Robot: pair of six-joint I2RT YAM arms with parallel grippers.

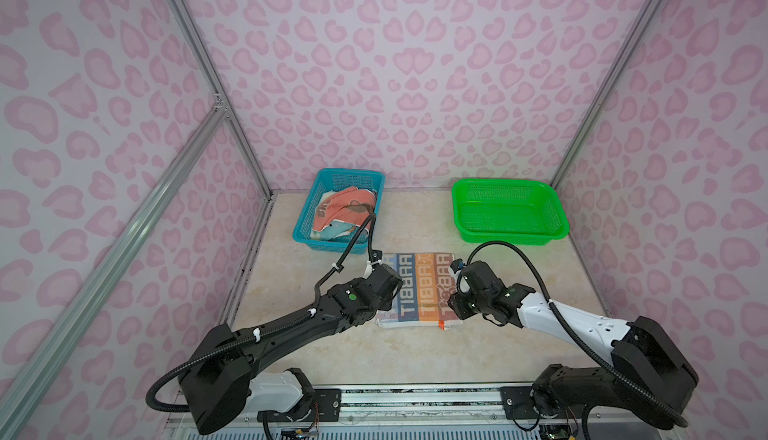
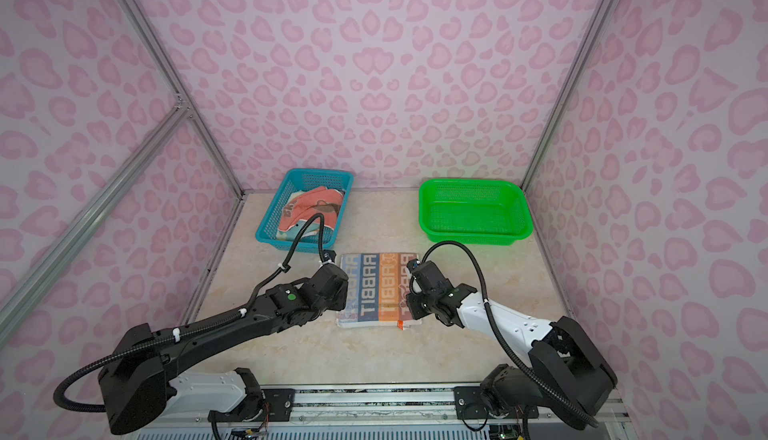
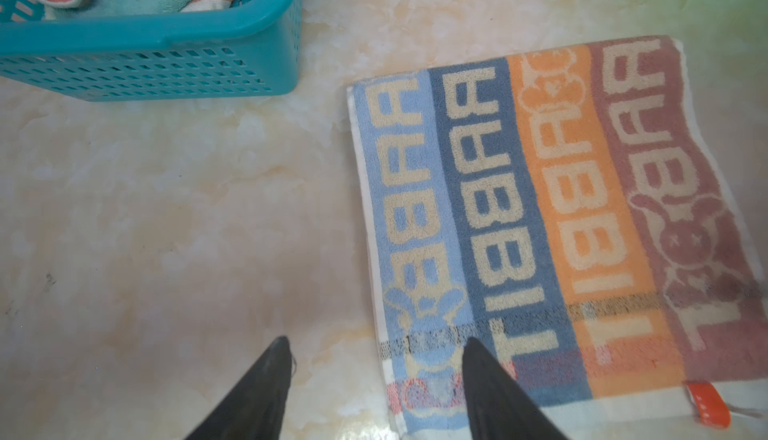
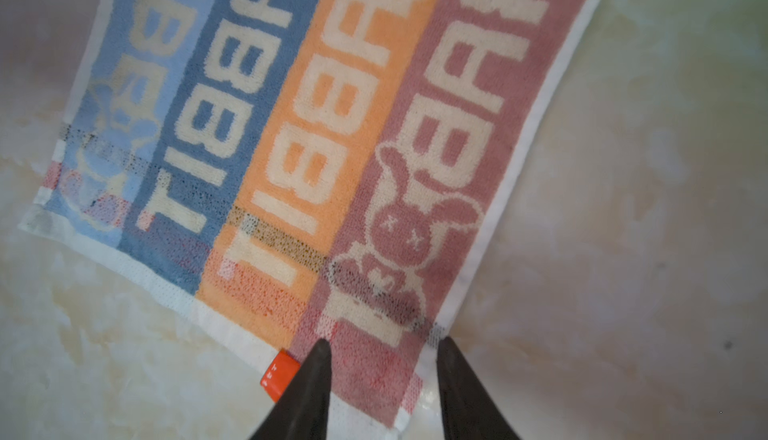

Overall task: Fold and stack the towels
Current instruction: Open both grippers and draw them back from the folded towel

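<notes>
Your striped terry towel (image 1: pixel 419 288) lies flat and rectangular; left gripper (image 3: pixel 377 339) and right gripper (image 4: pixel 382 340) hover over its near corners, jaws parted, empty

RABBIT towel (image 1: pixel 419 288) flat on table (image 1: pixel 415 359); behind it to the left, mesh basket (image 1: pixel 316 239) with other towels (image 1: pixel 345 209) inside; behind it to the right, second basket (image 1: pixel 511 235).
</notes>
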